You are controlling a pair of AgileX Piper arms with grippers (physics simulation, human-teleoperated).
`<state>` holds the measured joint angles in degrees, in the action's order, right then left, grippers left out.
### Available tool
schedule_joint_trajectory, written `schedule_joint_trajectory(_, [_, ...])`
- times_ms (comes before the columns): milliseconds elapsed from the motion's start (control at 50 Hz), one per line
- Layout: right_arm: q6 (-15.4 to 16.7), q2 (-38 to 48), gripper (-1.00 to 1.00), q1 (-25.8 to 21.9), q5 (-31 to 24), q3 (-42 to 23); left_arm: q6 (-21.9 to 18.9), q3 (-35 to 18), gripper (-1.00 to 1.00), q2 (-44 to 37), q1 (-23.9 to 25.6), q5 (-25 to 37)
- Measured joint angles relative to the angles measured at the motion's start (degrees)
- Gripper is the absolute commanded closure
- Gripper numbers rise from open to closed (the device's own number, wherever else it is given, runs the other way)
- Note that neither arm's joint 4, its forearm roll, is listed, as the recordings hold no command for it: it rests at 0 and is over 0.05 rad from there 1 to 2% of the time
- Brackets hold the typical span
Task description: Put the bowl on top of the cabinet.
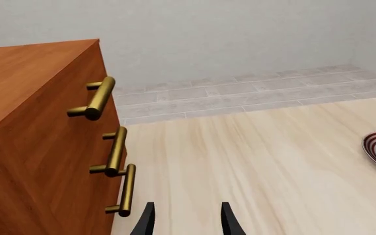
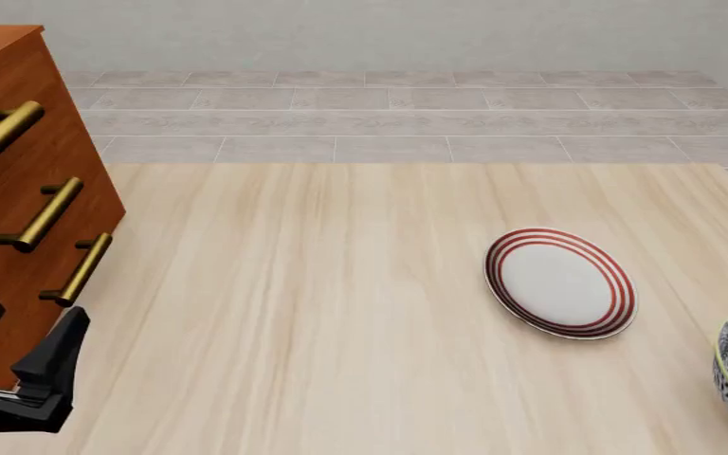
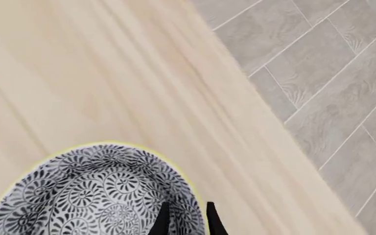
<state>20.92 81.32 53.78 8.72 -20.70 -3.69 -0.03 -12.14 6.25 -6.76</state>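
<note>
Your bowl [image 3: 96, 193] sits at the counter's [image 2: 338, 313] near right edge, far from the cabinet [image 2: 16, 180]. Your right claw [image 3: 184, 220] straddles its rim, nearly closed; whether it grips, you can't tell. Left claw [image 1: 186, 218] hangs released. Stiff, glossy, breakable: pinch the rim wall.

No readable text, label, brand, number or sign shows in any view. The cabinet [image 2: 16, 180] bears only plain wood grain and brass handles, the bowl [image 3: 100, 196] only a floral pattern, and the plate [image 2: 561, 282] only red rings.
</note>
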Motion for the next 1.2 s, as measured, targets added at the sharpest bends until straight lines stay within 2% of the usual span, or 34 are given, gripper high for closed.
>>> schedule_joint_trajectory(340, [0.56,-2.99,1.00,-0.44,-2.64,-0.28,-0.04,0.00,-1.00,-0.28,-0.05,-0.23])
schedule_joint_trajectory(1200, [-4.41,-17.55,1.00,-6.56,-17.71,-5.89,0.14,0.00,-1.00,-0.47,0.02,-0.50])
